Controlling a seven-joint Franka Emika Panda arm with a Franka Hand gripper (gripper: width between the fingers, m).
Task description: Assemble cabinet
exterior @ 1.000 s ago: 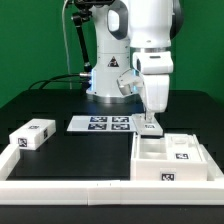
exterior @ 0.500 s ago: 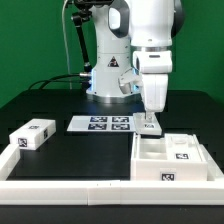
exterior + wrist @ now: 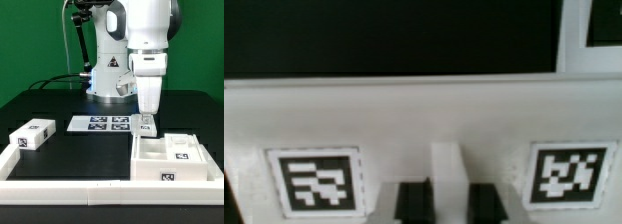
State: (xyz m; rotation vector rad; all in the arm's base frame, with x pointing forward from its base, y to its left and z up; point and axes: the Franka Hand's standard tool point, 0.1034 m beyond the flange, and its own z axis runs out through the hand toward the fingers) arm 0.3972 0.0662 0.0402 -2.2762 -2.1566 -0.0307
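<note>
The cabinet's white boxy body [image 3: 172, 158] lies open-side up at the exterior view's right, with tags on its front and inside. My gripper [image 3: 147, 115] hangs just behind its back left corner, shut on a small white panel [image 3: 147, 126] with a tag. In the wrist view my gripper [image 3: 445, 202] has its two dark fingers [image 3: 411, 203] on either side of a thin central ridge of that panel [image 3: 420, 120], between two tags. Another white tagged block [image 3: 31, 136] lies at the exterior view's left.
The marker board [image 3: 102, 124] lies flat just left of my gripper. A long white border rail [image 3: 65, 187] runs along the front. The robot base [image 3: 105, 85] and black cables stand at the back.
My gripper has shifted slightly toward the exterior view's left, with the small panel in it. The other parts have not moved.
</note>
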